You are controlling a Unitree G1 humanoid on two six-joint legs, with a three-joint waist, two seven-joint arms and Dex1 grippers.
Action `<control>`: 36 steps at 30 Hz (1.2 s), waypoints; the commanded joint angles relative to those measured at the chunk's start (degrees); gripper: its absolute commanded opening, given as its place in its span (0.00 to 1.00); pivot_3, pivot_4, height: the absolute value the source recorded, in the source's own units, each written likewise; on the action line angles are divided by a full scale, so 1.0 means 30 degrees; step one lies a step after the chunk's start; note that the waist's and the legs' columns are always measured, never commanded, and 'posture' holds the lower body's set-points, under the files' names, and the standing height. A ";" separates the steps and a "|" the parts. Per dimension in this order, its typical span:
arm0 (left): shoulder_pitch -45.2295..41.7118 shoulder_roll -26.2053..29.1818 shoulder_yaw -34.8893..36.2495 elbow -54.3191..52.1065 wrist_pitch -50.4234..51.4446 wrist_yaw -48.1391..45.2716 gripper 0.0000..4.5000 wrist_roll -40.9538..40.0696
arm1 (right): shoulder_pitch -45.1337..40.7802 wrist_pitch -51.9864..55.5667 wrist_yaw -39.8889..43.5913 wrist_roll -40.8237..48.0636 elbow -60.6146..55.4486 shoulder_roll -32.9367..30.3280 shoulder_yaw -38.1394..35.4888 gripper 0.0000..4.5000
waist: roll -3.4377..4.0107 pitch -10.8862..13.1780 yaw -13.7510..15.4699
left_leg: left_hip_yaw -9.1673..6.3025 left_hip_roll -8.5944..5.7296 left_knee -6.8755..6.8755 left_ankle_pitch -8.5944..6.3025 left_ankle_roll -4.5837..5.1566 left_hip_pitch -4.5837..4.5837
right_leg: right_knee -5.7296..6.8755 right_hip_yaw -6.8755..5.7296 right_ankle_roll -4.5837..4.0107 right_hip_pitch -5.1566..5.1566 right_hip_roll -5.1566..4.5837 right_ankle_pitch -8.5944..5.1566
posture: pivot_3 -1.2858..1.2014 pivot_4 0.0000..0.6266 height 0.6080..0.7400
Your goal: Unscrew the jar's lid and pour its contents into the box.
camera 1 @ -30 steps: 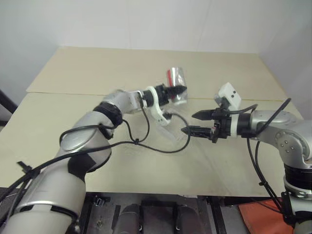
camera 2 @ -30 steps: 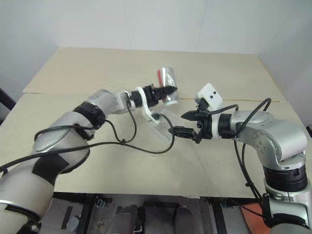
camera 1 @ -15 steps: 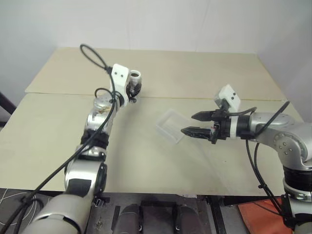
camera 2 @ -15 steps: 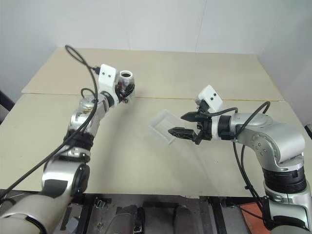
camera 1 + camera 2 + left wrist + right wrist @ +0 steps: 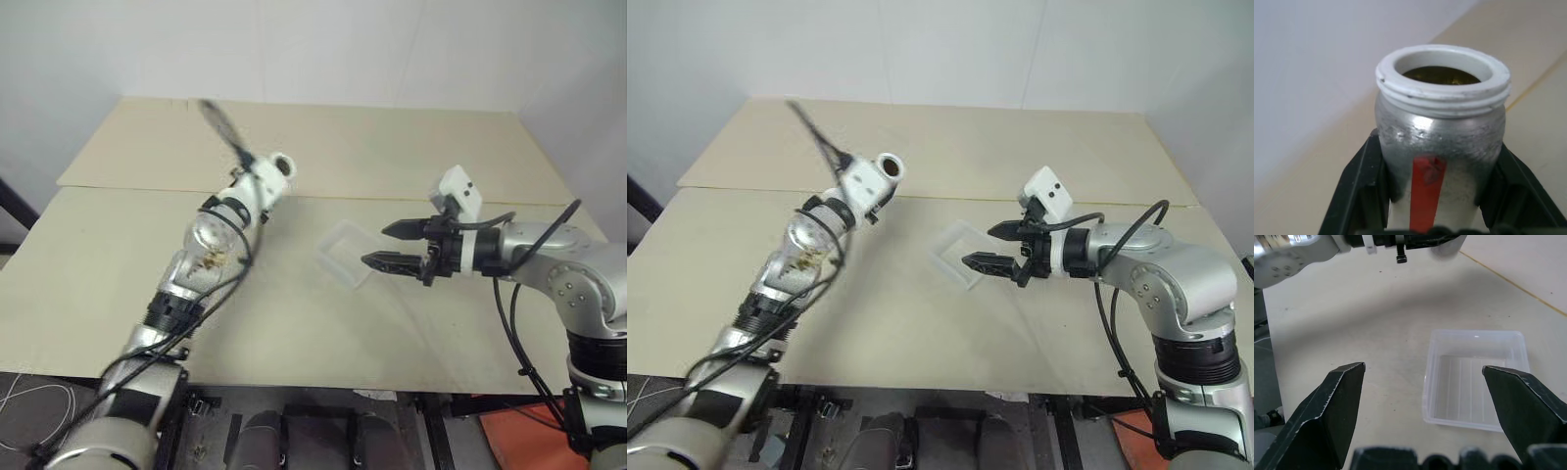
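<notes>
Surface (image 5: 411, 147): pale tan, carries box.

Box (image 5: 345, 254): clear shallow tray, flat on surface near middle, looks empty.

Right gripper (image 5: 378, 246): fingers spread wide, nothing between them, tips just beside box's near-right edge; nearer arm to box.

Left gripper (image 5: 1442, 215): fingers (image 5: 1359, 181) clamped on jar body.

Jar (image 5: 1441, 142): lid off, mouth open, brown contents (image 5: 1442, 75) inside, long axis roughly upright; held up well left of box.

Judgement: pour needs jar carried rightward over box, then tipped.
</notes>
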 commanded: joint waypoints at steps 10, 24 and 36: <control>-1.1705 -0.1555 -1.2837 1.1032 -0.7001 1.2288 0.43 1.8131 | -0.0522 -0.0729 -0.0081 0.0105 -0.0611 -0.0235 -0.0543 0.99 | -0.0002 0.0001 0.0313 | 0.0078 0.0008 0.0009 -0.0031 0.0052 -0.0044 | 0.0007 0.0015 0.0040 -0.0028 0.0009 0.0005 | 0.52 0.24 1.00; -1.2149 -0.2807 -1.4134 1.3003 -0.7278 1.4633 0.43 1.9309 | 0.0596 -0.0254 -0.1872 0.1218 -0.1761 0.0058 -0.1730 0.99 | -0.0006 0.0003 0.0336 | 0.0081 0.0004 0.0033 -0.0029 0.0051 -0.0238 | 0.0039 0.0018 0.0045 -0.0225 -0.0010 0.0003 | 0.52 0.24 1.00; -0.6915 -0.1061 -0.3007 1.0426 -0.8819 0.4962 0.43 0.3921 | 0.0237 -0.0720 -0.1236 0.0972 -0.1069 -0.0296 -0.1209 0.99 | 0.0002 -0.0001 -0.0102 | 0.0067 0.0034 0.0040 -0.0025 0.0044 -0.0241 | 0.0065 0.0023 0.0042 -0.0244 -0.0030 0.0005 | 0.52 0.24 1.00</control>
